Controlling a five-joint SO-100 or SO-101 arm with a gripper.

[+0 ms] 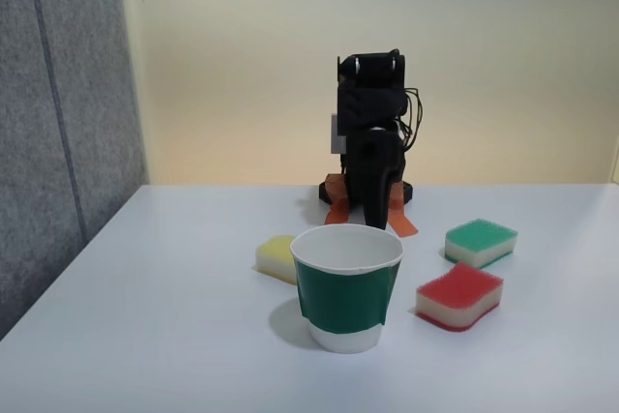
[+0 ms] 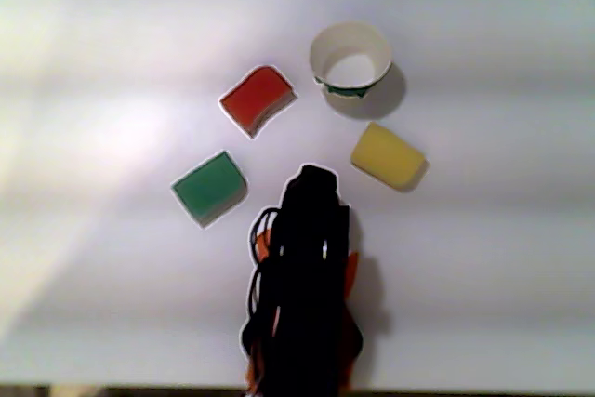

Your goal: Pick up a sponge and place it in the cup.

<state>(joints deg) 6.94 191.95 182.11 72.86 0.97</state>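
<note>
Closest to the fixed cam: cup (image 1: pixel 346 285), upright, mouth open, so a drop from above should work. Arm (image 1: pixel 370 157) sits folded at the back of the table (image 1: pixel 145 336), apparently parked; can't tell if its pincer is released or clenched. Red sponge (image 1: pixel 459 296) lies flat just right of the cup, untouched. Green sponge (image 1: pixel 481 242) behind it, yellow sponge (image 1: pixel 278 257) partly hidden by the cup.
</note>
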